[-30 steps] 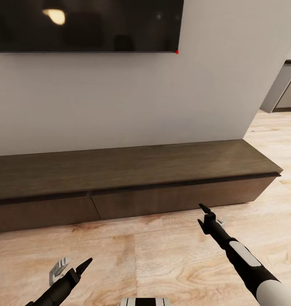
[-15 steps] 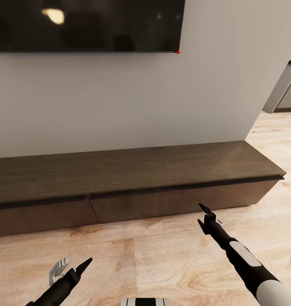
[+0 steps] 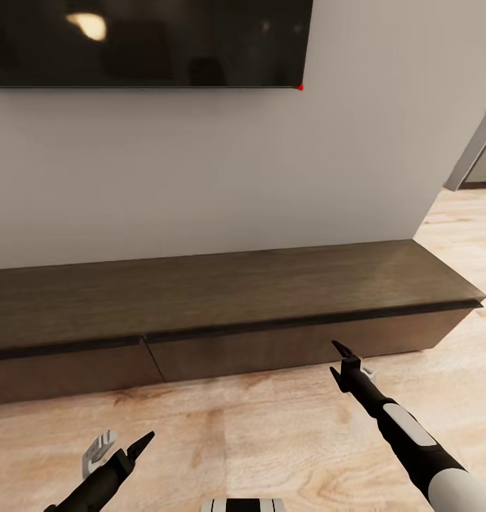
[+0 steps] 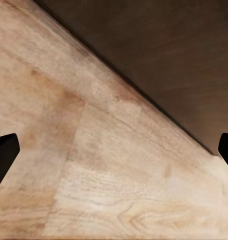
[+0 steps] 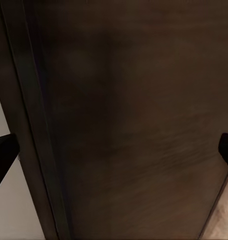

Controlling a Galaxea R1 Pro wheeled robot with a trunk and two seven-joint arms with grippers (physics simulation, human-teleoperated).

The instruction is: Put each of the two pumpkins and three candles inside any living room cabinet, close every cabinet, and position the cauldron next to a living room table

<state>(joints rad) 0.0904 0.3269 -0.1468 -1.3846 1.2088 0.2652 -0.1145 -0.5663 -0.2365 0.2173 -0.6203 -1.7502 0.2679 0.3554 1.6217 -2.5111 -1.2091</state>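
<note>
One long, low, dark brown wooden cabinet (image 3: 229, 299) stands against the grey wall (image 3: 200, 171), resting on the light wood plank floor (image 3: 271, 434). Two flat, handleless drawer fronts are visible on the cabinet, divided by one seam; both sit flush with the cabinet face, closed. The cabinet's left end is cut off by the picture edge.

One black wall-mounted screen (image 3: 143, 43) hangs above the cabinet; its top and left side are cut off. One red dot marks its lower right corner. Beyond the cabinet's right end, part of one grey unit (image 3: 477, 153) is visible, too cropped to identify.

Two arms are present. The left gripper (image 3: 119, 446) hangs over the floor in front of the cabinet's left drawer, jaws spread wide, holding nothing; the left wrist view shows both fingertips (image 4: 4, 152) at opposite edges with floor and cabinet base between. The right gripper (image 3: 353, 363) sits near the right drawer front, jaws likewise spread wide and empty; the right wrist view shows the dark drawer face (image 5: 139, 120) close ahead.
</note>
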